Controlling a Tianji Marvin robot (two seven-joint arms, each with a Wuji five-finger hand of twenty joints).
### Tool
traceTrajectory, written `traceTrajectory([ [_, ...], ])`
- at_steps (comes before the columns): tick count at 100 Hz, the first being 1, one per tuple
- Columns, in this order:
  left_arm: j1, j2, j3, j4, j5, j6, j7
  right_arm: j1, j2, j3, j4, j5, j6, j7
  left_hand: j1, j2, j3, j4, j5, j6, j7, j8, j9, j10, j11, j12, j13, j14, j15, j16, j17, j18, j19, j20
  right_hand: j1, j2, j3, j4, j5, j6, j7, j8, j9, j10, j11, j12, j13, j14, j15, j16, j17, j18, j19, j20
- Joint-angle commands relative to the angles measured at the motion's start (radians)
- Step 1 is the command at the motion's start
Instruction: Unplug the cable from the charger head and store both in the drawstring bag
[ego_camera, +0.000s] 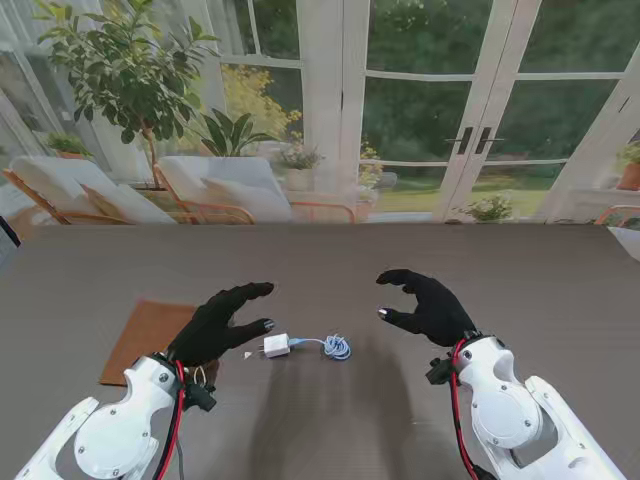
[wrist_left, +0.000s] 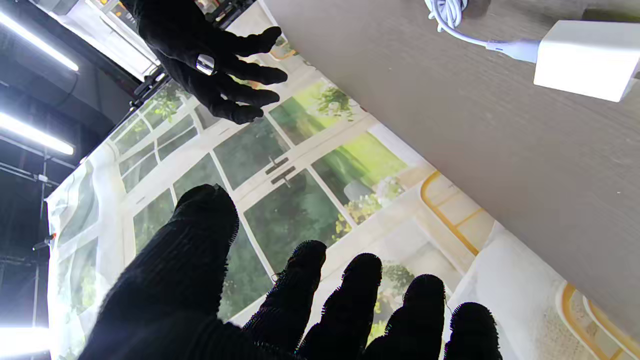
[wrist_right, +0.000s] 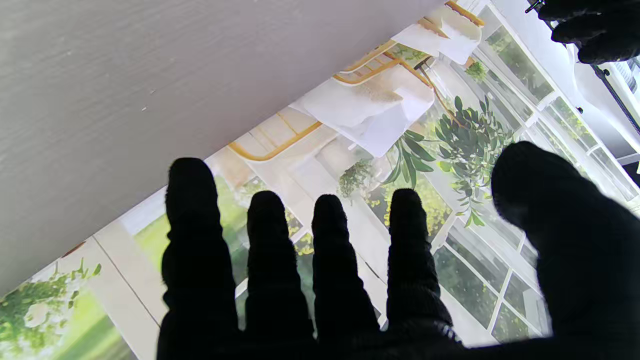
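Stand view first: the grey-brown counter (ego_camera: 330, 270) fills the lower half of the frame, and the flat brown drawstring bag (ego_camera: 145, 335) lies at its left side, partly hidden under the left arm, well apart from anything the right arm reaches. It looks like soft, limp cloth, so I judge its mouth will need holding apart before anything goes in.

Next in size, the left robot hand (ego_camera: 222, 322) hovers with fingers spread and slightly curled, holding nothing, its thumb tip well above the counter. The right robot hand (ego_camera: 428, 305) hangs farther right, also spread and empty, well apart from the cable. The right wrist view shows bare counter, the room beyond, its own fingers (wrist_right: 330, 250) and part of the other hand.

The white charger head (ego_camera: 276, 346) lies near the middle of the counter, nearer to me than the left hand's fingertips. In the left wrist view it shows as a smooth, hard-edged block (wrist_left: 582, 57), likely light and rigid but slick, so a pinch across its broad flat faces seems safest.

The pale blue-white cable (ego_camera: 336, 347) is plugged into the charger's right side and ends in a small loose coil. It should be light and floppy; pulling on the cord would merely stretch it, so the stiff plug sleeve (wrist_left: 515, 49) touching the charger is the place to grip.
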Motion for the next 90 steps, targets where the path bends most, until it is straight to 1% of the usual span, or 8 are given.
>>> traceTrajectory([
  [1, 0.005, -0.004, -0.002, -0.006, -0.002, -0.002, -0.018, -0.008, -0.001, -0.002, -0.009, -0.003, -0.003, 0.016, -0.023, 0.027, -0.028, -0.003, 0.001, -0.014, -0.007, 0.002, -0.001, -0.006, -0.001, 0.000, -0.010, -0.018, -0.010, -0.008, -0.019, -0.043, -0.004, 0.003, -0.033, 0.023, -0.039, 0.012, -0.036, -0.003, -0.020, -0.006, -0.007, 0.004, -0.010, -0.008, -0.021, -0.018, -0.009, -0.005, -0.457, 0.003, -0.026, -0.035],
  [34, 0.008, -0.003, -0.001, -0.010, 0.000, 0.002, -0.022, -0.011, -0.001, -0.003, -0.009, -0.003, -0.008, 0.017, -0.023, 0.028, -0.029, -0.003, 0.001, -0.014, -0.007, 0.002, 0.001, -0.006, -0.001, 0.000, -0.009, -0.019, -0.010, -0.008, -0.019, -0.043, -0.004, 0.003, -0.034, 0.024, -0.040, 0.012, -0.031, -0.001, -0.018, -0.005, -0.006, 0.008, -0.009, -0.008, -0.019, -0.018, -0.008, -0.005, -0.455, 0.005, -0.025, -0.035],
  [51, 0.007, -0.001, -0.002, -0.013, 0.000, 0.010, -0.031, -0.013, 0.000, -0.022, -0.009, 0.002, -0.018, 0.020, -0.023, 0.031, -0.030, -0.002, 0.003, -0.015, -0.006, 0.002, 0.003, -0.006, -0.001, 0.001, -0.010, -0.019, -0.011, -0.008, -0.020, -0.044, -0.004, 0.003, -0.033, 0.025, -0.041, 0.012, -0.021, 0.005, -0.014, -0.004, -0.005, 0.014, -0.009, -0.008, -0.021, -0.017, -0.009, -0.005, -0.454, 0.004, -0.024, -0.034],
  [66, 0.011, -0.002, -0.006, -0.016, 0.004, 0.012, -0.028, -0.004, 0.004, -0.069, -0.007, -0.011, -0.023, 0.031, -0.023, 0.031, -0.031, -0.002, 0.003, -0.016, -0.006, 0.002, 0.004, -0.005, 0.000, 0.001, -0.008, -0.018, -0.010, -0.008, -0.019, -0.044, -0.004, 0.003, -0.038, 0.031, -0.047, 0.011, -0.020, 0.007, -0.013, -0.004, -0.021, 0.011, -0.016, -0.010, -0.021, -0.018, -0.009, -0.005, -0.453, 0.004, -0.023, -0.034],
  [76, 0.015, -0.003, -0.011, -0.016, 0.001, 0.011, -0.025, 0.010, 0.007, -0.114, -0.005, -0.020, -0.011, 0.043, -0.022, 0.030, -0.031, -0.002, 0.005, -0.014, -0.006, 0.003, 0.003, -0.004, -0.001, 0.001, -0.008, -0.017, -0.010, -0.008, -0.019, -0.043, -0.004, 0.003, -0.042, 0.034, -0.055, 0.011, -0.026, 0.007, -0.014, -0.004, -0.024, 0.011, -0.017, -0.010, -0.021, -0.020, -0.009, -0.005, -0.451, 0.002, -0.022, -0.033],
  [90, 0.018, -0.003, -0.018, -0.015, -0.007, 0.009, -0.026, 0.050, 0.009, -0.189, 0.025, -0.038, 0.016, 0.051, -0.022, 0.032, -0.031, -0.002, 0.001, -0.014, -0.008, 0.002, 0.004, -0.003, 0.000, 0.001, -0.009, -0.018, -0.011, -0.008, -0.020, -0.044, -0.004, 0.003, -0.047, 0.033, -0.065, 0.010, -0.029, 0.010, -0.011, -0.002, -0.024, 0.010, -0.013, -0.006, -0.020, -0.023, -0.007, -0.004, -0.451, -0.001, -0.021, -0.033],
])
